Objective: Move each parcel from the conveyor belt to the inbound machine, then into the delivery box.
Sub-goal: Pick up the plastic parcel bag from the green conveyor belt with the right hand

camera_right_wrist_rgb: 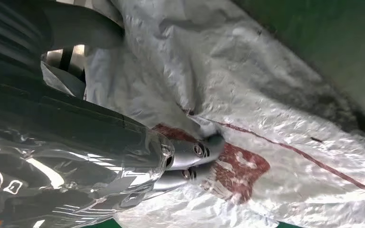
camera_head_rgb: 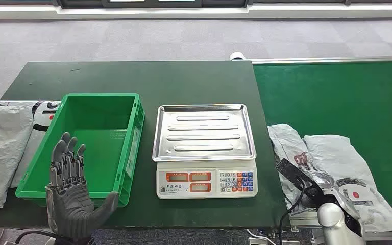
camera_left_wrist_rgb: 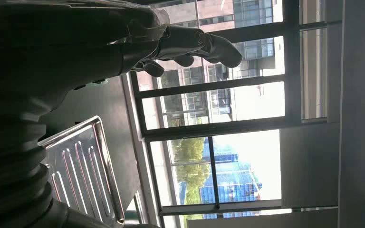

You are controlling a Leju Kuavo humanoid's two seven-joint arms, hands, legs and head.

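Observation:
Two grey plastic parcels lie crumpled at the near end of the green conveyor belt. My right hand lies on the left one. Close up, its fingertips press into the grey parcel by a red print, with the thumb beyond a raised fold; whether it grips is unclear. The inbound machine, a white scale with a steel tray, stands empty mid-table. The green delivery box beside it is empty. My left hand is raised before the box, fingers spread, holding nothing. From the left wrist, my left hand is clear of the tray.
More grey parcels lie on the table's left end, outside the green box. The dark green table meets the belt along its right edge. A black cable hangs by my right arm.

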